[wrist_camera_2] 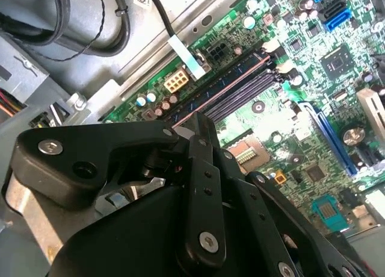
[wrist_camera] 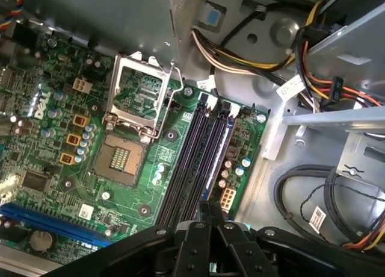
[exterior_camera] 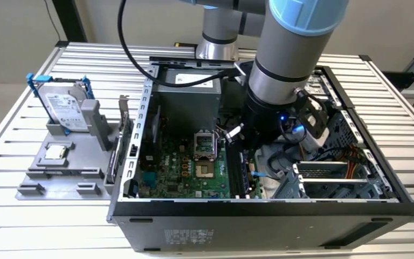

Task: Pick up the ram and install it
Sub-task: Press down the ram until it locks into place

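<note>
My arm [exterior_camera: 286, 70] reaches down into the open computer case [exterior_camera: 264, 208], over the motherboard [exterior_camera: 185, 167]. In the first wrist view the ram [wrist_camera: 221, 150] is a thin dark stick on edge. It runs along the outermost of the black memory slots [wrist_camera: 189, 162], the one nearest the board's edge. My gripper [wrist_camera: 209, 206] sits right over it, its fingers drawn close together on the stick's middle. The ram's other half lies hidden under the gripper body. In the second wrist view the gripper [wrist_camera_2: 201, 123] points down at the same slots [wrist_camera_2: 240, 87].
On a grey fixture [exterior_camera: 56, 178] at the exterior view's left stand a hard drive in a blue frame [exterior_camera: 67, 105] and a small processor chip [exterior_camera: 54, 152]. Next to the slots are an open processor socket [wrist_camera: 123, 159], cable bundles [wrist_camera: 240, 54] and a metal drive cage [exterior_camera: 329, 175].
</note>
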Tool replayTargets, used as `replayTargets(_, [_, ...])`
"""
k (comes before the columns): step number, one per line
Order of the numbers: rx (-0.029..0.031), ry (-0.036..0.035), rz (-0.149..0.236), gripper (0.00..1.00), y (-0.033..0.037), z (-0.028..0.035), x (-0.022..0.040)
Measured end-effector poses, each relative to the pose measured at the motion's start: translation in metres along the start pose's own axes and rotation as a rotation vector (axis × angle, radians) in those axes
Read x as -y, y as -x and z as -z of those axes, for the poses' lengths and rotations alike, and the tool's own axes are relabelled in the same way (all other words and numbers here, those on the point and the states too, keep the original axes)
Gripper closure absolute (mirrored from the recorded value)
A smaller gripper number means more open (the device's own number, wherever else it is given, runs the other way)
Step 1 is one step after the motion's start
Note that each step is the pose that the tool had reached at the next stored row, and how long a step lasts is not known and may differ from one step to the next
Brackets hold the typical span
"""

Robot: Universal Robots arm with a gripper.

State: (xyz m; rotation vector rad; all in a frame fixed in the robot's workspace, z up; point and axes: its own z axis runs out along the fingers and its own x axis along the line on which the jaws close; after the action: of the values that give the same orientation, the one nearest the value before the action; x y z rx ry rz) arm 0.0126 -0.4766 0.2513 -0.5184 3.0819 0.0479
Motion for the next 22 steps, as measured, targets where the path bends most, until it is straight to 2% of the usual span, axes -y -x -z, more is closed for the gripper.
replayTargets(16, [-0.0013, 0.0069, 0.123, 1.00, 0.0006, 0.0013, 0.0001])
replayTargets(22, [-0.0015, 0.0074, 0.170, 1.00, 0.0007, 0.0015, 0.0002])
